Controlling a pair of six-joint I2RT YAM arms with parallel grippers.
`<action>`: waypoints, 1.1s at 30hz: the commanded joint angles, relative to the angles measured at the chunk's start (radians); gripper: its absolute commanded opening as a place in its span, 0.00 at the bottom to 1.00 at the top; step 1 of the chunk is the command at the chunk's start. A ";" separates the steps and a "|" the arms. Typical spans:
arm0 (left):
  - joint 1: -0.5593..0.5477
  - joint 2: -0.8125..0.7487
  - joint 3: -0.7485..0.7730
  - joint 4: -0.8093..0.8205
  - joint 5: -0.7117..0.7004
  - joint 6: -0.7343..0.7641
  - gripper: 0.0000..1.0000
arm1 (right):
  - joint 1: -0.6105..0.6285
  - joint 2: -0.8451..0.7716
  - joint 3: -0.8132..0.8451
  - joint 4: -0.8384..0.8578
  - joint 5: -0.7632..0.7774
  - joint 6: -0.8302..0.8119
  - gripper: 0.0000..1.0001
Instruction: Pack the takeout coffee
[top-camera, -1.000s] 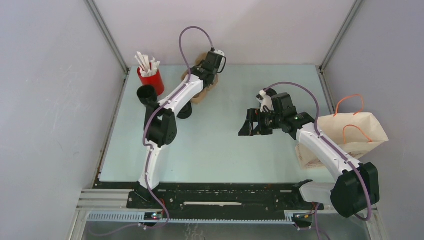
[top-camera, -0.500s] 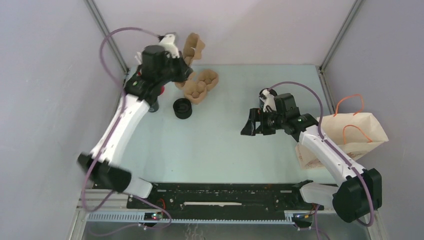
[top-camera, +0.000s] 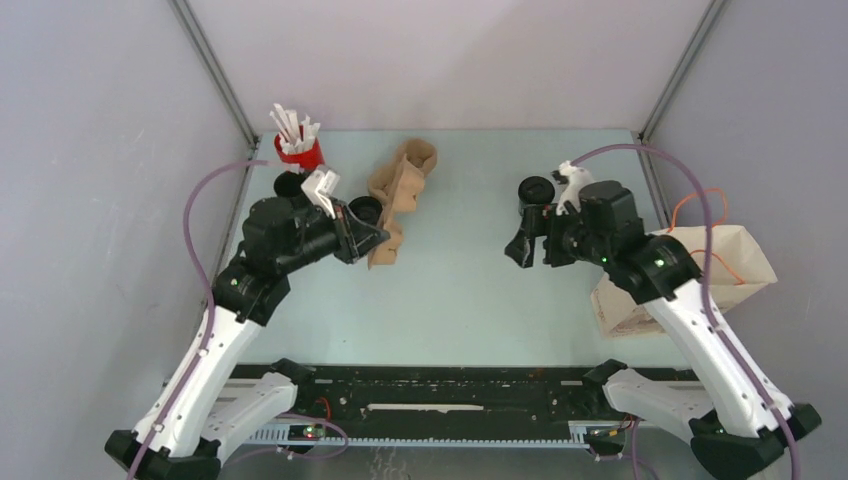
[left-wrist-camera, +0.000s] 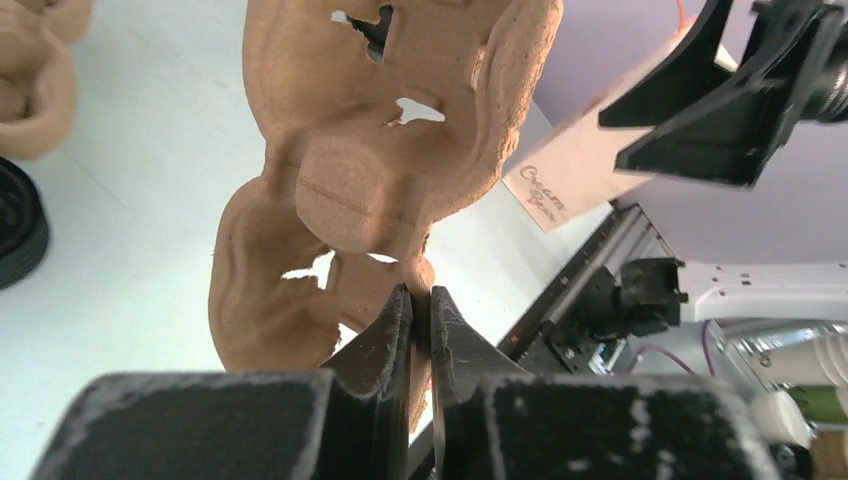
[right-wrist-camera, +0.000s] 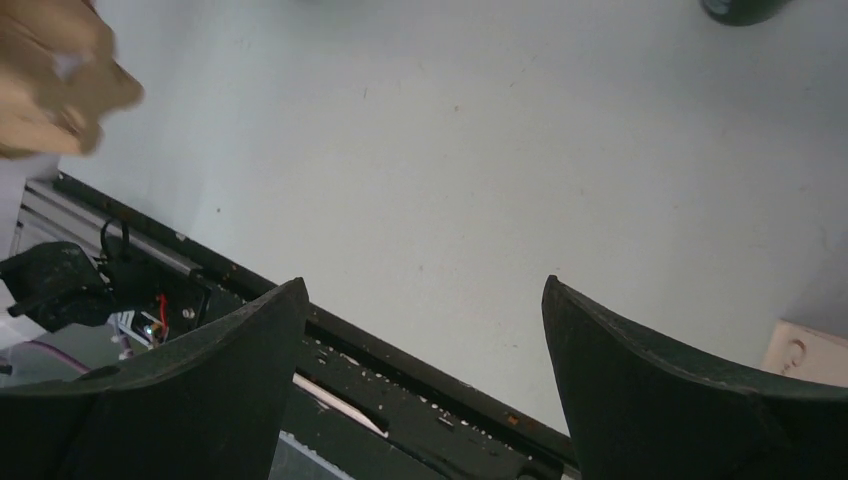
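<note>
Swinging in from the far left corner, the left arm has brought a pulp cup carrier (left-wrist-camera: 360, 190) toward the middle of the surface (top-camera: 450, 310). The right arm has lifted and drawn a little nearer the brown paper bag (top-camera: 725, 260).

The takeout coffee (top-camera: 537, 190) stands upright on the surface, left of the bag and somewhat farther back. Its round black top shows and nothing touches it. The right tool (right-wrist-camera: 424, 285) hangs about as far left of the bag, but nearer the arm bases. Its fingers are spread wide and empty over bare surface.

Well left of the bag, past the coffee, the left tool (left-wrist-camera: 420, 300) is pressed together on the cup carrier's thin edge. It holds the cup carrier on edge rather than flat. More carriers (top-camera: 412, 160) lie farther from the bag, with a squat black piece (top-camera: 365, 208) and a red cup of white sticks (top-camera: 300, 155) beyond.

The step in hand appears to be bringing the cup carrier into place. The coffee is not yet seated in it, and nothing seems packed in the bag. Next, the right tool needs to close on the cup carrier in the air, and the left then to let go. The right tool must later close round the coffee below its lid, squarely enough to keep it upright.
</note>
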 joint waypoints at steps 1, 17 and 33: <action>-0.013 -0.067 -0.100 0.119 0.126 -0.084 0.00 | 0.010 -0.043 0.089 -0.154 0.096 0.065 0.95; -0.584 -0.126 -0.169 -0.029 -0.796 0.195 0.00 | 0.220 0.052 0.087 0.267 -0.077 0.613 0.95; -0.744 0.040 -0.092 -0.082 -1.051 0.231 0.00 | 0.378 0.407 0.464 -0.010 0.347 0.296 0.82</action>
